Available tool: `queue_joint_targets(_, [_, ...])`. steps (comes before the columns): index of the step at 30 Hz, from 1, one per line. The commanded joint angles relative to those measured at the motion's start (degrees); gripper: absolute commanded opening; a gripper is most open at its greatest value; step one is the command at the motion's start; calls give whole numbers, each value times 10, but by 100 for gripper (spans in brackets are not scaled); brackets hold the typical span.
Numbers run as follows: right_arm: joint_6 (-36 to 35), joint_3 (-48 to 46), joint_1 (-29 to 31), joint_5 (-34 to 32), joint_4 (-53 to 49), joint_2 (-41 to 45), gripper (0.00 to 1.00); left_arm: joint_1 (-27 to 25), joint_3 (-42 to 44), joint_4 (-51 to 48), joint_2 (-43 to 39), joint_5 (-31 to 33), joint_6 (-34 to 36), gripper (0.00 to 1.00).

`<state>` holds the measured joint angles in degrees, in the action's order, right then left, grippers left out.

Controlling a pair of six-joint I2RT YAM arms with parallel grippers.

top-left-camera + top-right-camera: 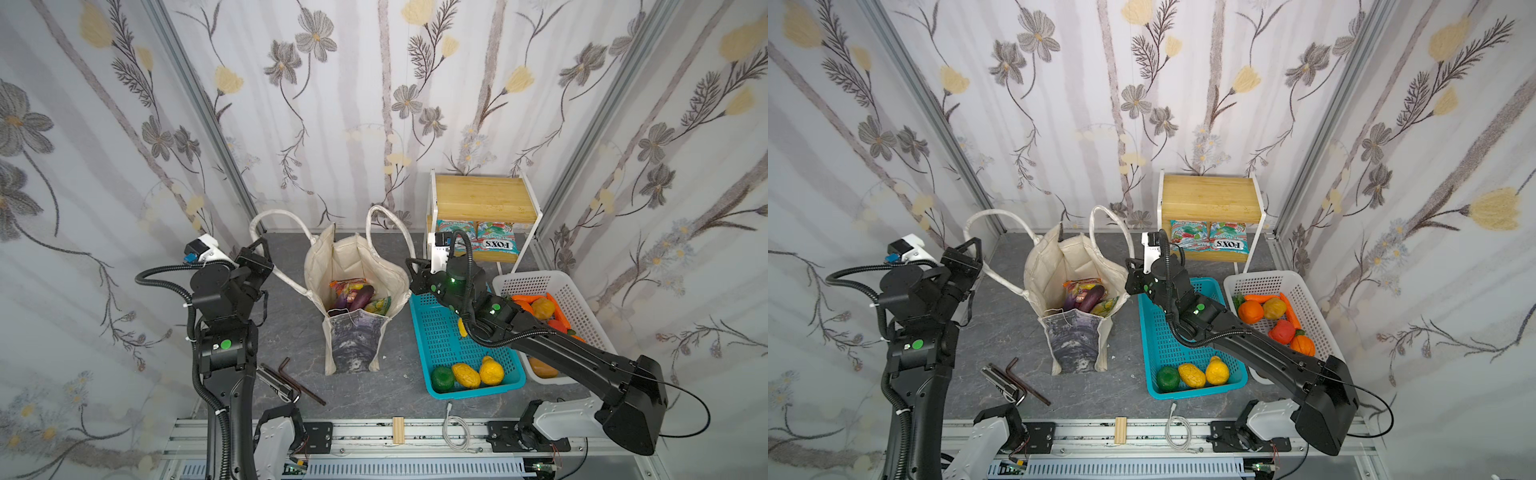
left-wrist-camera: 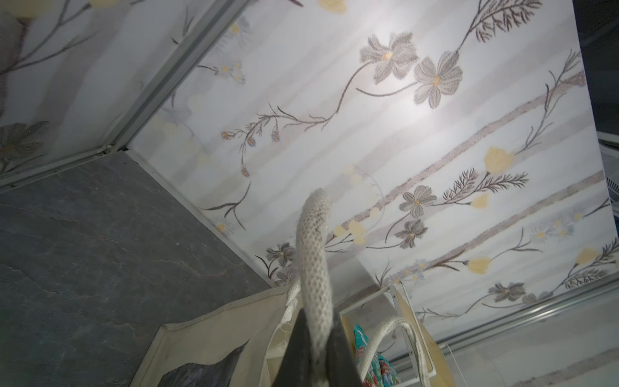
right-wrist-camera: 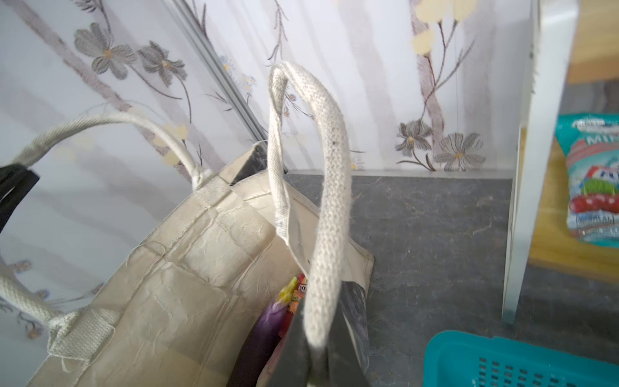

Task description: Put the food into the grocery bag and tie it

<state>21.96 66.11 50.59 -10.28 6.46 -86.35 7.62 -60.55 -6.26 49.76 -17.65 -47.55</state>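
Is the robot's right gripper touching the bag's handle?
Touching. The right wrist view shows the right gripper pinching the cloth handle between its jaws.

Top-view light: bright, even and diffuse in both top views; colours in the teal basket [image 1: 449,345] read cleanly.
Shadows: soft and faint, with a slight one beside the grocery bag [image 1: 353,345] on the grey tabletop [image 1: 1000,316].
Glare: the left wrist view is mostly bright, with one washed-out hot spot on the floral wall [image 2: 412,110].
Blur: the right wrist view smears the eggplant [image 3: 264,325]; the right handle [image 3: 330,201] softens nearest the lens, as does the left handle [image 2: 315,261].
Edge distortion: wide-angle bend makes the aluminium post [image 1: 197,104] lean outward.
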Motion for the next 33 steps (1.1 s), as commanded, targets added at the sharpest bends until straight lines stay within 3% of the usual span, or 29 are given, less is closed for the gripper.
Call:
queue_joint_targets(1, [-176,19,25,48,-1,-16,0,-70,-25,-5,35,1,39,0])
queue_joint_targets(7, [-273,26,70,64,-28,-64,0,-173,-74,-5,90,47,71,0])
queue_joint_targets(11, [-265,35,70,45,2,-81,0,-233,-87,-23,123,35,88,0])
queue_joint_targets(15, [-253,46,64,55,52,-82,0,-313,-106,-121,154,65,145,0])
queue_joint_targets(18, [-238,41,49,75,83,-77,0,-340,-118,-182,156,85,171,3])
queue_joint_targets(20, [-232,43,39,91,90,-81,0,-343,-109,-183,145,78,174,16])
queue_joint_targets(23, [-231,51,35,94,88,-95,0,-344,-115,-183,140,66,174,25])
queue_joint_targets(27, [-227,48,35,102,110,-103,0,-344,-126,-183,144,68,182,57])
queue_joint_targets(33, [-218,60,35,106,128,-121,0,-343,-132,-182,150,107,187,64])
